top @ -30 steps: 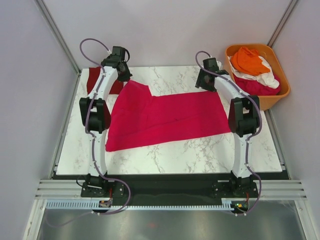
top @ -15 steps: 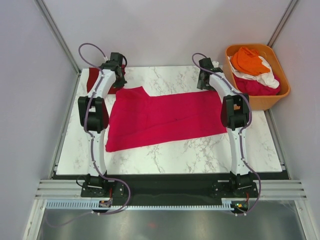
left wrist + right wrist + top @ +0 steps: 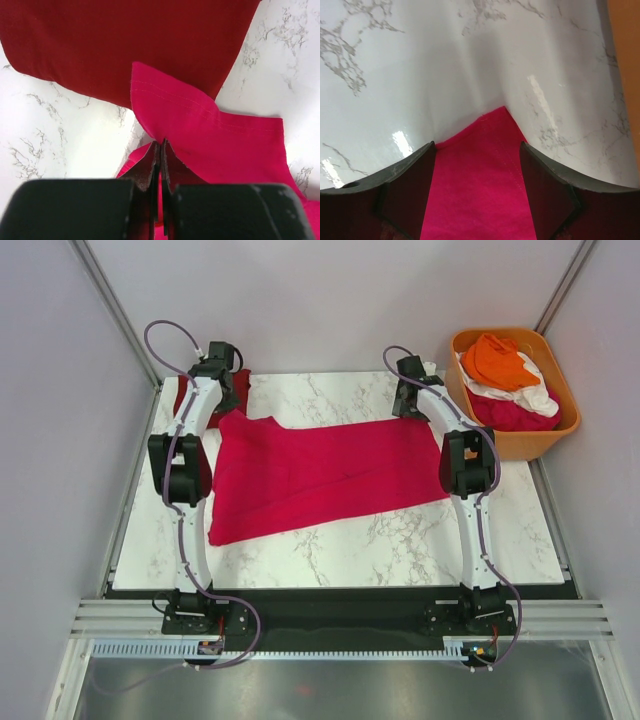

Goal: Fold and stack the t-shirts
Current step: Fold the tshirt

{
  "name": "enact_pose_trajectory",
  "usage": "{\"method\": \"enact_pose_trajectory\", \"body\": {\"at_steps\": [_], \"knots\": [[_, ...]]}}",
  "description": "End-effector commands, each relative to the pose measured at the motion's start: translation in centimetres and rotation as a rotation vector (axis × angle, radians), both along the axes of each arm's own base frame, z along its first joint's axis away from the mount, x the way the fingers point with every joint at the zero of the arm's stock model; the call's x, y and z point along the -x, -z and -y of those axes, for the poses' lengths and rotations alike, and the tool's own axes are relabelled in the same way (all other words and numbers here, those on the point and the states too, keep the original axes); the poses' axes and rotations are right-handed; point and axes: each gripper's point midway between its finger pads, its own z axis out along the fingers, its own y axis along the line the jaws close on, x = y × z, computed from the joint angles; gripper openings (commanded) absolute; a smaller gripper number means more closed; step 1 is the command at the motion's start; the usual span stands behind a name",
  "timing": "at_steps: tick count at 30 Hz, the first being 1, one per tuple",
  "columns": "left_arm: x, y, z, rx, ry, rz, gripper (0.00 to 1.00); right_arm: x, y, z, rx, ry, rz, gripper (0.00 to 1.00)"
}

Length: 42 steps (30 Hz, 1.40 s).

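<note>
A bright magenta-pink t-shirt [image 3: 320, 475] lies spread flat across the middle of the marble table [image 3: 400, 540], running from about 9 o'clock to 3 o'clock, with its lower left corner trailing toward 7 o'clock. At roughly 11 o'clock a darker maroon-red t-shirt [image 3: 186, 400] lies at the far left corner, and in the left wrist view a flap of the magenta shirt overlaps its near edge. The left arm [image 3: 190, 430] reaches out to that overlap. The left jaws are pressed fully together, with a fold of the magenta cloth pinched between them just below the stitched hem. The right arm [image 3: 465, 455] stretches to the shirt's far right corner at about 1 o'clock. The right jaws stand wide apart, one finger [image 3: 405, 190] at 7 o'clock and the other at 5 o'clock of the wrist view. The pointed corner of the magenta shirt lies loose on the table between them, gripped by neither. At the table's 2 o'clock corner an orange tub [image 3: 560, 430] holds a heap of other shirts: an orange t-shirt [image 3: 500, 360] on top, a white t-shirt [image 3: 535, 395] under it and a deep pink t-shirt [image 3: 520, 412] at the near side.
</note>
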Motion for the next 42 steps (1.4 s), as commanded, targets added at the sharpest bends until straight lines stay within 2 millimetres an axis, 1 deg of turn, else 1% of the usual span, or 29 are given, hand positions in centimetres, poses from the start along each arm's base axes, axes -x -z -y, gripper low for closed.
{"method": "enact_pose_trajectory", "body": {"at_steps": [1, 3, 5, 8, 10, 13, 14, 15, 16, 17, 18, 20, 23, 25, 26, 28, 29, 30, 32, 33, 34, 35, 36, 37, 38, 39, 40, 41, 42], "knots": [[-0.4, -4.6, -0.8, -0.031, 0.018, 0.087, 0.02, -1.8, -0.4, -0.9, -0.055, -0.026, 0.063, 0.76], [-0.4, -4.4, -0.7, -0.033, 0.020, 0.082, 0.02, -2.1, -0.7, -0.6, -0.047, -0.007, 0.081, 0.75], [-0.3, -4.4, -0.8, -0.035, 0.017, 0.081, 0.02, -1.9, -0.5, -0.1, -0.033, 0.004, 0.073, 0.75], [-0.2, -4.5, -0.7, -0.031, 0.017, 0.083, 0.02, -1.4, 0.3, 1.0, 0.001, 0.037, 0.055, 0.75], [-0.3, -4.7, -0.6, -0.032, 0.017, 0.088, 0.02, -1.3, 1.0, 1.5, -0.005, 0.046, 0.051, 0.72], [-0.1, -4.6, -0.6, -0.033, 0.016, 0.084, 0.02, -1.2, 2.8, 1.6, -0.045, 0.053, 0.028, 0.57], [-0.1, -4.7, -0.7, -0.035, 0.014, 0.085, 0.02, -1.1, 3.0, 1.6, -0.054, 0.053, 0.023, 0.49], [0.0, -4.6, -0.8, -0.038, 0.010, 0.083, 0.02, -0.9, 3.6, 1.5, -0.066, 0.056, 0.010, 0.46], [0.0, -4.6, -0.8, -0.040, 0.009, 0.083, 0.02, -0.6, 4.2, 1.3, -0.085, 0.050, -0.005, 0.40], [0.0, -4.6, -0.8, -0.040, 0.007, 0.083, 0.02, -0.5, 4.5, 1.2, -0.093, 0.052, -0.009, 0.27], [0.1, -4.6, -0.7, -0.036, 0.009, 0.082, 0.02, -0.5, 4.5, 1.3, -0.096, 0.054, -0.010, 0.19], [0.1, -4.6, -0.6, -0.032, 0.011, 0.084, 0.02, -0.6, 4.1, 1.2, -0.094, 0.052, -0.001, 0.03], [0.0, -4.8, -0.1, -0.020, 0.022, 0.089, 0.02, -0.8, 3.4, 0.9, -0.105, 0.032, 0.009, 0.00], [-0.1, -5.4, 0.5, -0.020, 0.046, 0.098, 0.02, -1.0, 2.1, 0.8, -0.112, 0.020, 0.025, 0.00], [-0.1, -6.1, 0.6, -0.027, 0.051, 0.111, 0.02, -1.0, 1.7, 0.3, -0.131, 0.003, 0.028, 0.00], [0.4, -7.1, 1.0, -0.031, 0.057, 0.125, 0.02, -0.9, -0.3, 0.1, -0.141, -0.019, 0.049, 0.00], [0.8, -7.2, 1.0, -0.035, 0.055, 0.120, 0.02, -0.7, -0.9, -0.1, -0.149, -0.030, 0.054, 0.00], [1.4, -9.0, 1.2, -0.030, 0.054, 0.152, 0.02, -0.2, -2.3, 0.0, -0.150, -0.029, 0.067, 0.00], [2.4, -10.1, 1.3, -0.034, 0.048, 0.163, 0.02, 0.5, -3.9, -0.3, -0.155, -0.036, 0.084, 0.00], [3.5, -9.6, 1.3, -0.042, 0.044, 0.142, 0.02, 0.9, -6.5, -0.4, -0.160, -0.040, 0.124, 0.00], [4.5, -11.2, 1.3, -0.045, 0.041, 0.168, 0.02, 2.1, -5.8, -0.4, -0.159, -0.041, 0.106, 0.00], [5.8, -10.3, 1.1, -0.063, 0.034, 0.135, 0.02, 2.7, -6.3, -0.8, -0.162, -0.046, 0.113, 0.00], [6.6, -10.4, 1.3, -0.068, 0.037, 0.131, 0.02, 4.3, -7.0, -0.7, -0.163, -0.049, 0.109, 0.00], [7.8, -11.5, 1.1, -0.071, 0.034, 0.149, 0.02, 4.8, -7.4, -0.8, -0.161, -0.052, 0.122, 0.00], [9.2, -9.8, 1.0, -0.078, 0.036, 0.099, 0.02, 5.7, -7.7, -1.3, -0.158, -0.061, 0.122, 0.00], [10.0, -9.4, 0.8, -0.093, 0.030, 0.083, 0.02, 7.3, -7.8, -1.0, -0.148, -0.056, 0.112, 0.00], [11.0, -9.8, 0.5, -0.100, 0.022, 0.088, 0.02, 7.9, -7.9, -1.1, -0.150, -0.054, 0.115, 0.00], [12.5, -8.0, 0.0, -0.123, 0.016, 0.035, 0.02, 8.8, -7.7, -1.4, -0.151, -0.056, 0.109, 0.00], [13.4, -7.7, 0.1, -0.123, 0.005, 0.028, 0.02, 10.3, -7.2, -1.1, -0.147, -0.051, 0.091, 0.00]]}}
